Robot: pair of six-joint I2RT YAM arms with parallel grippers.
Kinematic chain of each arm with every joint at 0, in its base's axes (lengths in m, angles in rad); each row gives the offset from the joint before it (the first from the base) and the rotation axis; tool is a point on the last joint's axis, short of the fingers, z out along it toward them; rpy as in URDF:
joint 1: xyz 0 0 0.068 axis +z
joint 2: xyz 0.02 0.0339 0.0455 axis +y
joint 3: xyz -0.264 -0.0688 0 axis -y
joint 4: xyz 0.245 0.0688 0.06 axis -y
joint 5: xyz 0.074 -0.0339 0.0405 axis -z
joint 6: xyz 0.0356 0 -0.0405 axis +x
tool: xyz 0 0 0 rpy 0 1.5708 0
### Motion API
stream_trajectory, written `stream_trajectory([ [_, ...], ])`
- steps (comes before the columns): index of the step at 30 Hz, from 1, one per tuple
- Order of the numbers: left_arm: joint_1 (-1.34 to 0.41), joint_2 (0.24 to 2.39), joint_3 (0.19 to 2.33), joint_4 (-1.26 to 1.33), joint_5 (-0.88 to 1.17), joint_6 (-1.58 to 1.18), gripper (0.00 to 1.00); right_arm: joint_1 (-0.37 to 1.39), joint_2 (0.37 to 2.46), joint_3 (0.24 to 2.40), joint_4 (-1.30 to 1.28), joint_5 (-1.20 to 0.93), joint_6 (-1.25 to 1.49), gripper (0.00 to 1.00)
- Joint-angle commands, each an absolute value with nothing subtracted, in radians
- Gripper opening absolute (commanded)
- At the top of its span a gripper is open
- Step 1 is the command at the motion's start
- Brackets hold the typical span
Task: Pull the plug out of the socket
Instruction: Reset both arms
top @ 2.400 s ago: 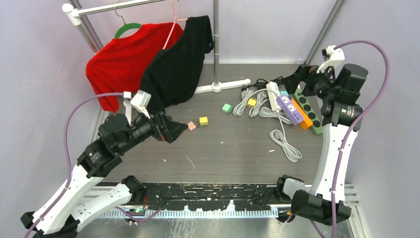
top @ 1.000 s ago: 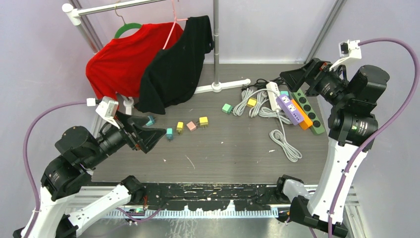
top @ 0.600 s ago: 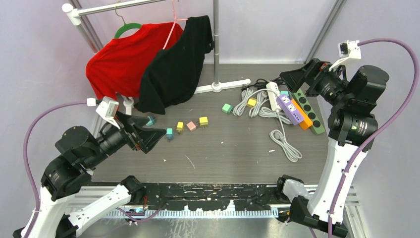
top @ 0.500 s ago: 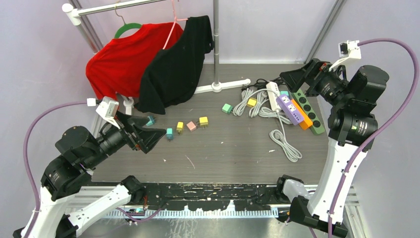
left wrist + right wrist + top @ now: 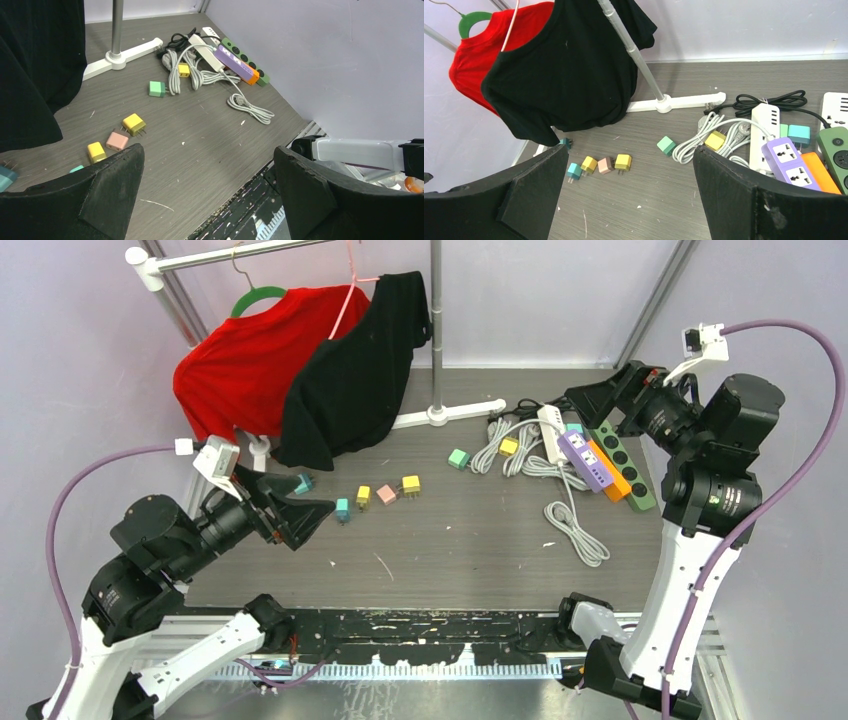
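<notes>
left pincer (image 5: 208, 149) and right pincer (image 5: 631, 149) both spread wide, empty, clear of plugs (image 5: 134, 123) and power strips (image 5: 785, 160)

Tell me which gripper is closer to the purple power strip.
Right. The right gripper hovers just behind the purple power strip; the left gripper is far off across the table.

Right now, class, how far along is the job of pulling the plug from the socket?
Done, apparently: small plugs lie loose on the table, in no socket. In hand: nothing; the left tool and right tool are open and empty, off the power strips. Left: a teal plug by the white strip may be plugged in; unclear.
</notes>
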State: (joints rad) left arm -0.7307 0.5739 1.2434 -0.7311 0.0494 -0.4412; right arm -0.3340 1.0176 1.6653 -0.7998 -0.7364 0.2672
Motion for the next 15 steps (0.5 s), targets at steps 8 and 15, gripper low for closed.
stream_trajectory([
  [8, -0.724, 0.56, 1.235, -0.694, 0.066, -0.431, 0.99, -0.335, 0.994, 1.663, -0.784, -0.723, 0.254, 1.0],
  [15, -0.726, 0.559, 1.233, -0.69, 0.069, -0.43, 0.99, -0.335, 0.995, 1.655, -0.781, -0.716, 0.253, 1.0],
])
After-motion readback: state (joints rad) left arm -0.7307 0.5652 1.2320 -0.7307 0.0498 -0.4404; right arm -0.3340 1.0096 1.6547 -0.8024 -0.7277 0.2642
